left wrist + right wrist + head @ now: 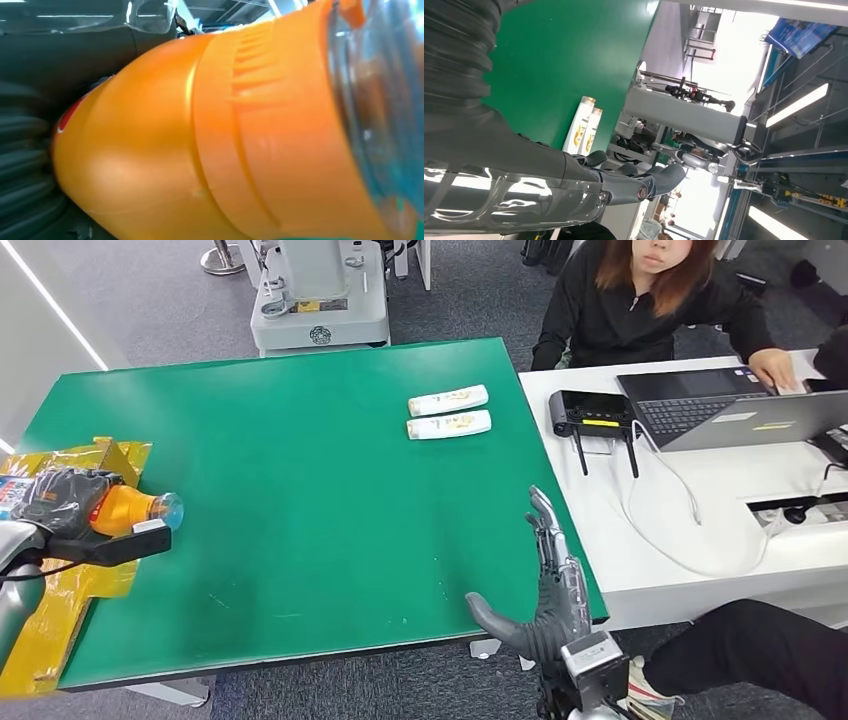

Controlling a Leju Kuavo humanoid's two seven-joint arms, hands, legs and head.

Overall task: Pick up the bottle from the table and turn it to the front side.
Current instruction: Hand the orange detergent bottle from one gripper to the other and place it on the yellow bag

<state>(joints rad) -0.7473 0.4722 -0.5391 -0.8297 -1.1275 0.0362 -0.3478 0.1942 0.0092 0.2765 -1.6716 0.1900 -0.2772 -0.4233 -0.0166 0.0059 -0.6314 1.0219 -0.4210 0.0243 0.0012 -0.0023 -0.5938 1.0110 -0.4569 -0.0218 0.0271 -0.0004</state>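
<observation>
Bottle point(125, 510) is held in the left hand point(60, 502) at the left edge of the green table point(300, 500), above a box wrapped in yellow tape point(60, 610). It is carried roughly on its side, with the clear cap end pointed toward the middle of the table. The dark fingers are wrapped round the body, so that the orange shoulder and the cap are left showing on one side of the hand and part of the labelled body on the other in the head view. In the left wrist view the orange shoulder point(210, 140) is seen close up, smooth and glossy, with a ribbed collar next to the clear cap.

Rigid moulded plastic is suggested by the sheen, so little give under the fingers is to be expected. The glossy surface is judged slippery, and a twist inside the grasp could let it slide. The fill level cannot be told, so the weight is left uncertain, though a large bottle of this kind may be heavy. Hold is best kept on the broad body, not the tapering shoulder or cap.

The right hand point(545, 590) is held at the table's near right corner, fingers spread and straight, with nothing in it. Two white tubes point(449, 412) lie side by side, well apart from both hands.
</observation>
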